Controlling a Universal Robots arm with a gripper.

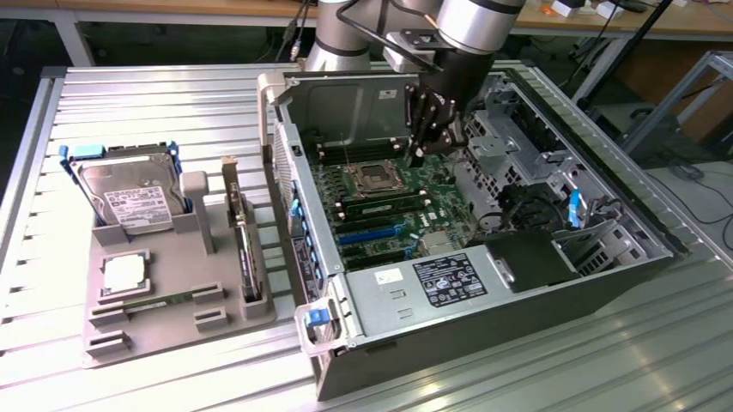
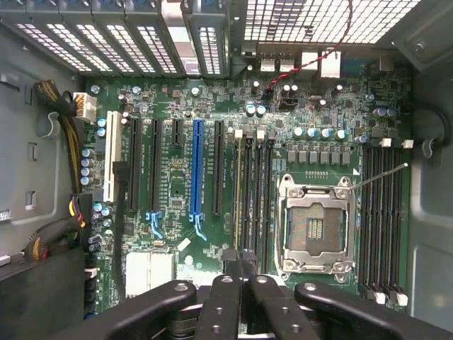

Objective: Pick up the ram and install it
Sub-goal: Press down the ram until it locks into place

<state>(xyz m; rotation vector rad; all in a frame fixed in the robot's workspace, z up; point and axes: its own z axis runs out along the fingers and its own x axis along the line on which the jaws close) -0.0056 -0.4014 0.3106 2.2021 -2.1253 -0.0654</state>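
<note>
A long thin green ram stick with dark chips stands in a memory slot beside the empty processor socket on the motherboard, inside the open computer case. In the wrist view the ram appears edge-on as a thin line in the slot nearest the blue connector. My gripper hangs inside the case just above the board, near one end of the memory slots. Its black fingers are pressed together, and the gripper is shut with nothing between them, over the end of that slot row.
The case walls and drive cage close in around the arm. On the exterior view's left, a grey tray holds a hard drive, a square silver chip, an upright card and a thin green strip.
</note>
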